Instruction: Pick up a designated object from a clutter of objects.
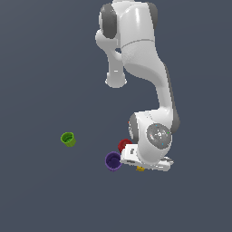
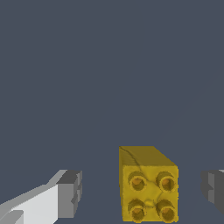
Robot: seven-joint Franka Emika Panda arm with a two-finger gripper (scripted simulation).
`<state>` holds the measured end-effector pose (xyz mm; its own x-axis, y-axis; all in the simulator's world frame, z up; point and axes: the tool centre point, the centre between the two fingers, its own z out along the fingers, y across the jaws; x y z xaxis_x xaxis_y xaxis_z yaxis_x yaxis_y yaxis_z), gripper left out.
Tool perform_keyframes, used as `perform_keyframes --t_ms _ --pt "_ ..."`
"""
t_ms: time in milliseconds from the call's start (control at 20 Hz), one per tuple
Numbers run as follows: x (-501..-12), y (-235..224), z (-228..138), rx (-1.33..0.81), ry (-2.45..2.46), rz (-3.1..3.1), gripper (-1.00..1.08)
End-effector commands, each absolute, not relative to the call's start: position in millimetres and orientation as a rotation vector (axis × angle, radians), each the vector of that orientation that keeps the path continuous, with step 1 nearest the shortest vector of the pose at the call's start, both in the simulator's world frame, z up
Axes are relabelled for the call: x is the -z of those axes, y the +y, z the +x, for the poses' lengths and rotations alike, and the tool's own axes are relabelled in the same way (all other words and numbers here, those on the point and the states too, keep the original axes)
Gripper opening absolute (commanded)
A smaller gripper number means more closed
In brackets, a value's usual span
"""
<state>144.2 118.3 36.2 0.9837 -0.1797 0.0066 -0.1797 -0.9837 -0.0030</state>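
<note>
Yellow cube (image 2: 148, 186) — four round studs (orange-centred) — between gripper (image 2: 142, 192) fingers.

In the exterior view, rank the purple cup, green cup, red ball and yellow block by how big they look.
1. purple cup
2. green cup
3. red ball, partly hidden by the arm, so unsure against the green cup
4. yellow block, only a sliver showing under the gripper

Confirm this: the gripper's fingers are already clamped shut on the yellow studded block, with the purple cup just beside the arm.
Not clamped. The wrist view shows the gripper open, its fingers standing apart on either side of the yellow studded block with clear gaps. The purple cup does sit just beside the arm in the exterior view.
</note>
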Motion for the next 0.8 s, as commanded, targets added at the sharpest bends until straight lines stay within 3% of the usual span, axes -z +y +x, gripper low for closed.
perform_keyframes --t_ms 0,200,250,750 --pt "-23 116 142 0.000 0.287 -3.129 1.00" --pt "-22 116 143 0.000 0.288 -3.128 1.00" --pt "-22 116 143 0.000 0.288 -3.128 -1.00" --pt "-37 123 151 0.038 0.277 -3.120 -1.00"
